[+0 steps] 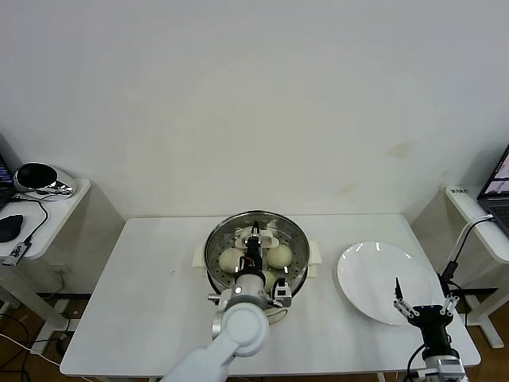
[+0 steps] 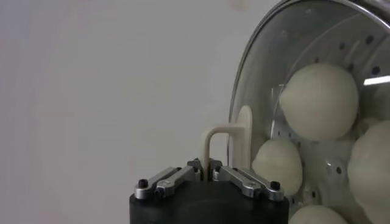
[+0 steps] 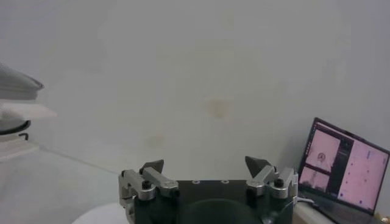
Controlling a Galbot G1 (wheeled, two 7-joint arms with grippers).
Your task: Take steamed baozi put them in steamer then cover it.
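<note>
The steamer [image 1: 203, 256] stands mid-table on its cream-white base. The clear glass cover [image 1: 294, 239] sits level over the pot; I cannot tell whether its rim rests on it. My left gripper [image 1: 253, 239] is shut on the cover's cream-white bar handle [image 2: 228, 131], its jaws pinched on the bar in the left wrist view [image 2: 207, 170]. Through the glass [image 2: 244, 73] several baozi [image 2: 320, 100] lie on the perforated tray; three show in the head view [image 1: 231, 259]. My right gripper [image 1: 425, 306] is open and empty at the table's front right, also seen in its wrist view [image 3: 206, 164].
An empty white plate [image 1: 386, 282] lies right of the steamer, just behind my right gripper. A side table with a laptop [image 1: 497, 187] stands at the far right. Another side table with a shiny dark object [image 1: 36, 177] stands at the far left.
</note>
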